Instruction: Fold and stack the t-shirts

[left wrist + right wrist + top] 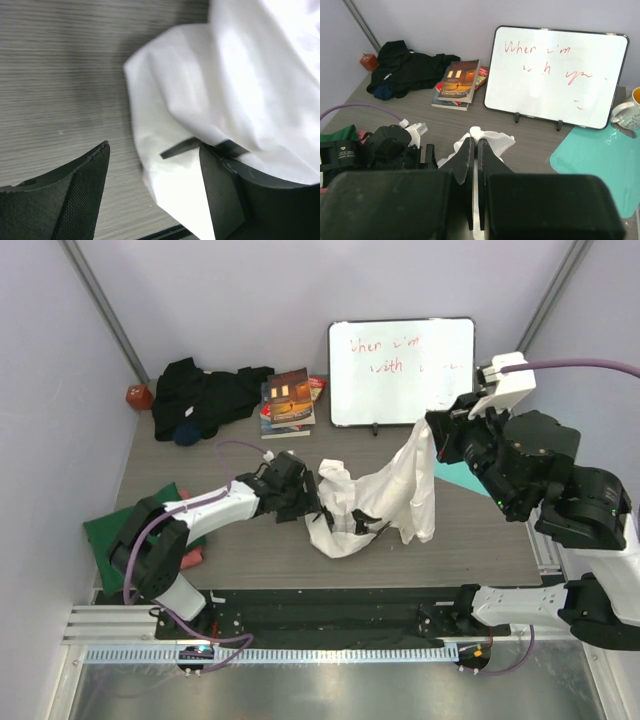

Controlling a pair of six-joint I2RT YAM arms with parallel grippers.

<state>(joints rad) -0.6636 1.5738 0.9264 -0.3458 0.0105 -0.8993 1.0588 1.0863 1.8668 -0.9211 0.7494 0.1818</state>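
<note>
Right gripper [476, 147] pinched shut on top edge of white t-shirt [375, 502], raised so cloth hung to table [480, 540], likely to shake it flat for folding. Left gripper [154, 150] low at shirt's lower edge, jaws apart, nothing held; probably lining up second grab. Black t-shirts [205, 395] heaped at far left, unfolded.

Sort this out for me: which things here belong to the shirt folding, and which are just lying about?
Job: white t-shirt, black t-shirt heap, green t-shirt, pink t-shirt.
Lying about: books, whiteboard, teal mat, mug, small red object.
</note>
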